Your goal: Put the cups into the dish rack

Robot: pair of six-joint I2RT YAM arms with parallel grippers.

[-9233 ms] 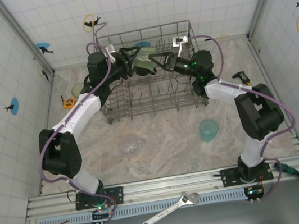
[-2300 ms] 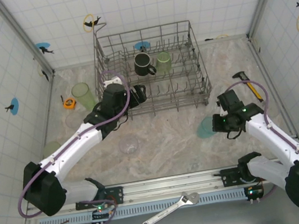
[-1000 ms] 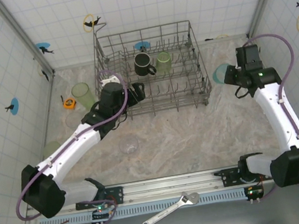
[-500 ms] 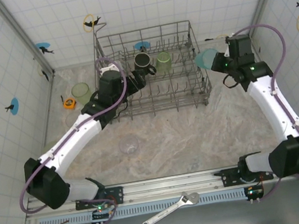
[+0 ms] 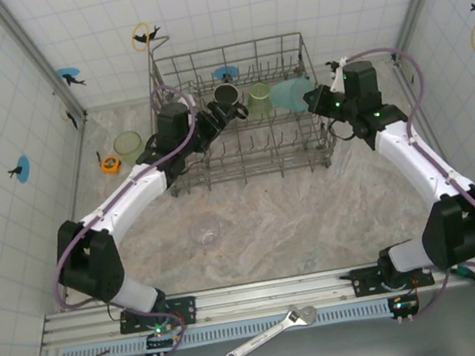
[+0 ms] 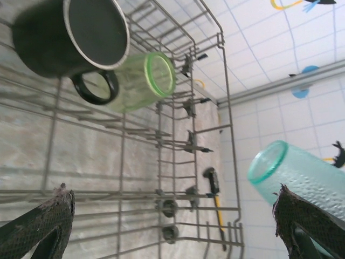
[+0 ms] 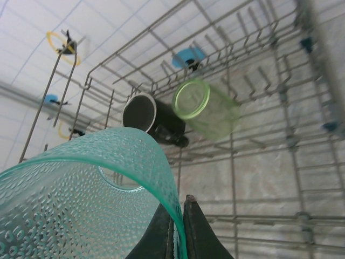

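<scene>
The right gripper (image 5: pixel 314 99) is closed on the rim of the teal tumbler (image 5: pixel 290 93) and holds it tilted over the right end of the dish rack (image 5: pixel 226 49). Inside the rack a black mug (image 5: pixel 226 97) lies just beside a light-green tumbler (image 5: pixel 259 95). The left gripper (image 5: pixel 213 120) hangs over the rack's left part, jaws wide apart, holding nothing. On the table (left of the rack) stands a second light-green tumbler (image 5: pixel 128 144). A clear cup (image 5: pixel 203 230) sits nearer the arms.
</scene>
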